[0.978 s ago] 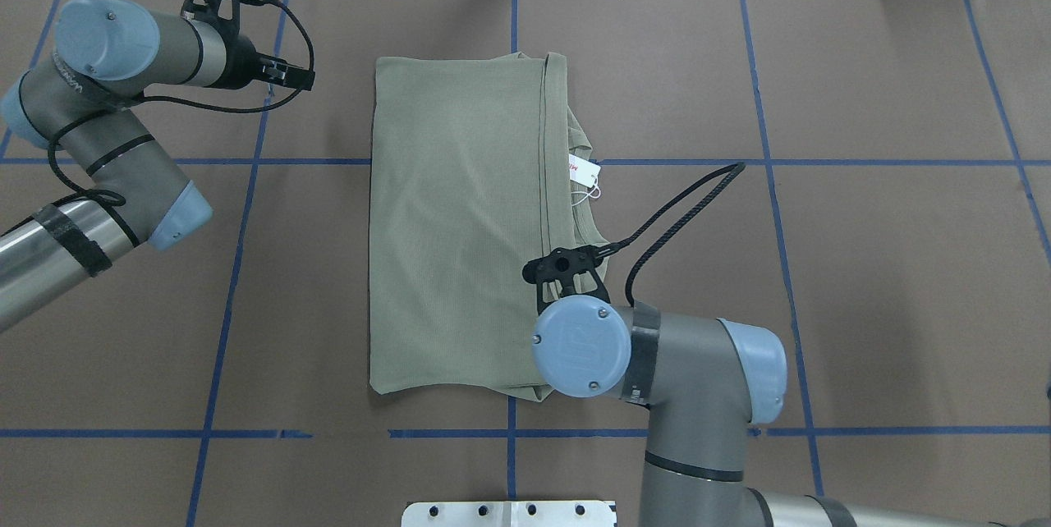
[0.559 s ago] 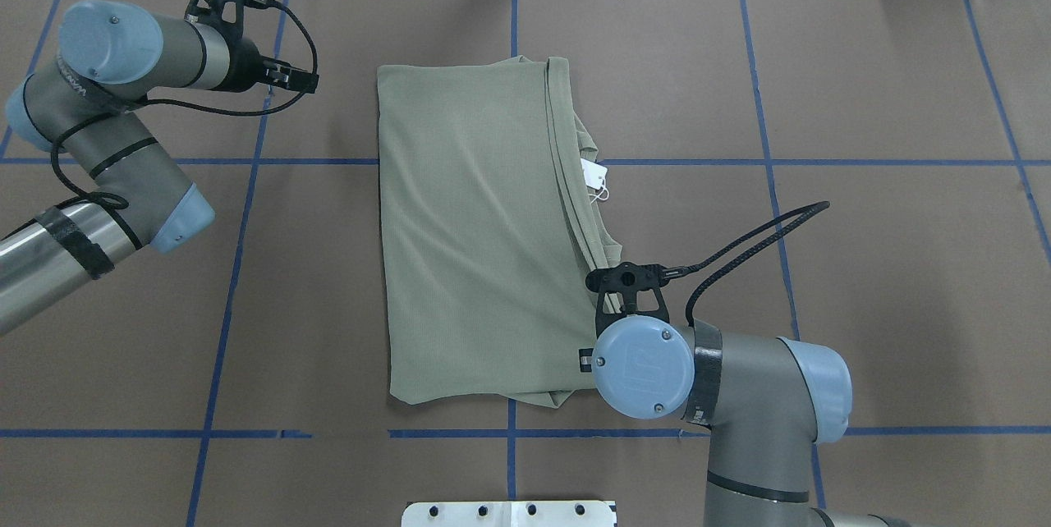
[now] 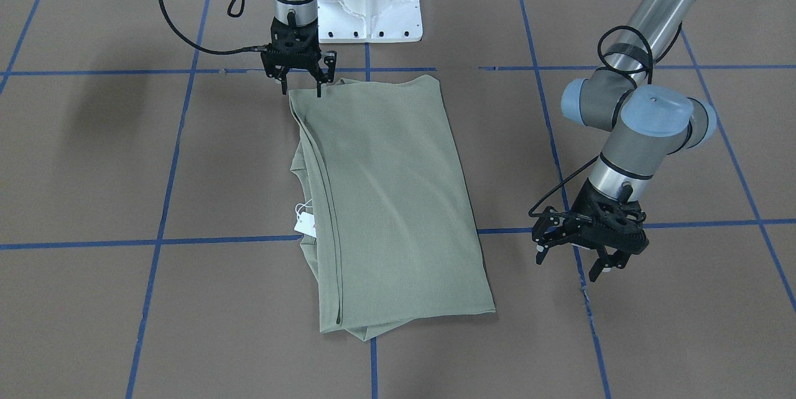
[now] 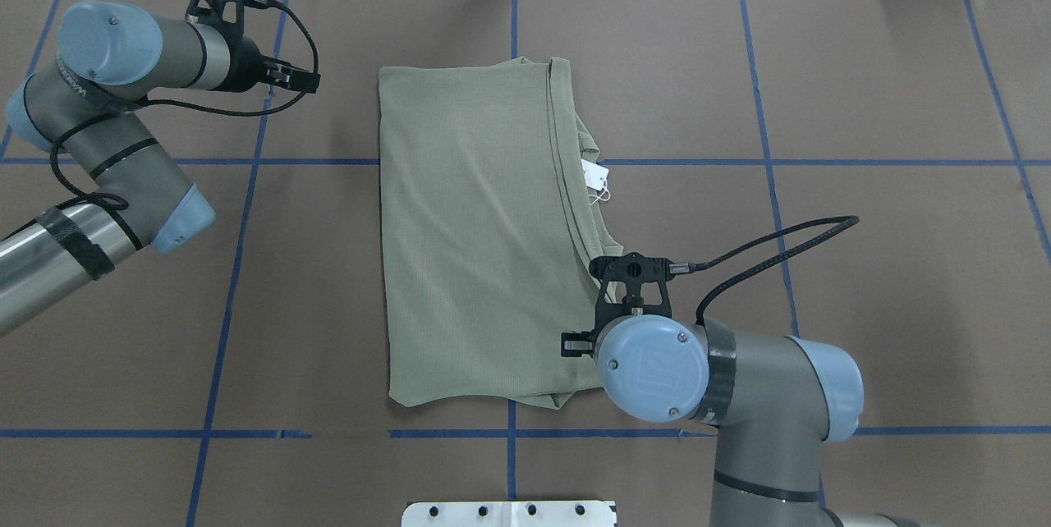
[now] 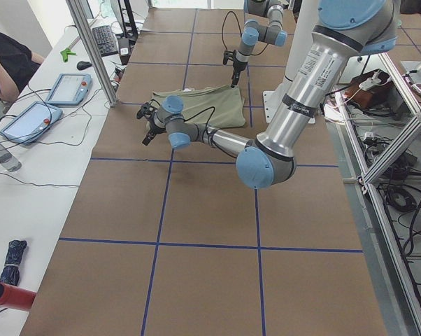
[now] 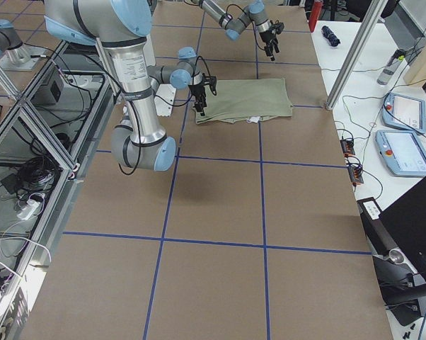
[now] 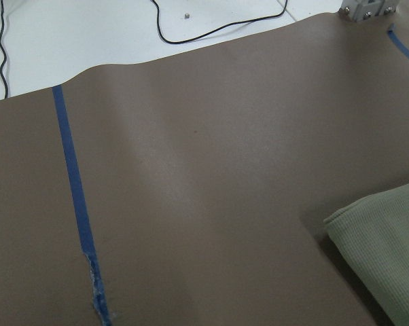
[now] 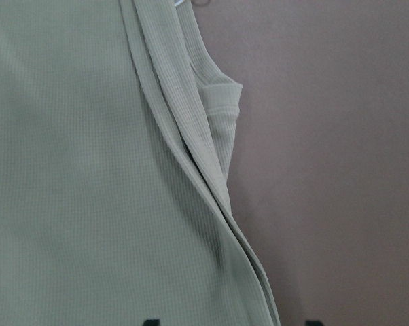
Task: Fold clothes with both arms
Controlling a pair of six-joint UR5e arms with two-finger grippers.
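Overall, the pale sage-green knit shirt [image 4: 468, 240] lies folded into a long rectangle at the middle of the brown paper-covered table [image 4: 862, 100], its long sides running away from the robot.

The overhead view partly hides the right tool under its own blue wrist cap. The front-facing view shows the black two-finger right gripper [image 3: 303, 83] pointing straight down at the shirt's near right-hand corner, jaws spread wide. The right wrist camera confirms this: two black fingertips [image 8: 149, 321] sit far apart at the bottom of its view, the stacked fold edges run between them, and nothing is pinched. Whether the tips touch the cloth cannot be told.

The black left gripper [image 3: 578, 257] hangs over bare table off the shirt's far left corner, well apart from it, jaws open and empty. Its wrist camera sees table, two strips of blue tape [image 7: 75, 197] and that shirt corner at lower right.

Edges: the left long side is one clean fold. The right long side shows several layers stepped outward, with a ribbed edge and the white hang tag [image 4: 594, 174] poking past them onto the table. The near short edge runs slightly slanted.

Room: bare table lies on both sides of the shirt. The white metal pedestal base [image 3: 369, 1] stands just behind the right gripper.
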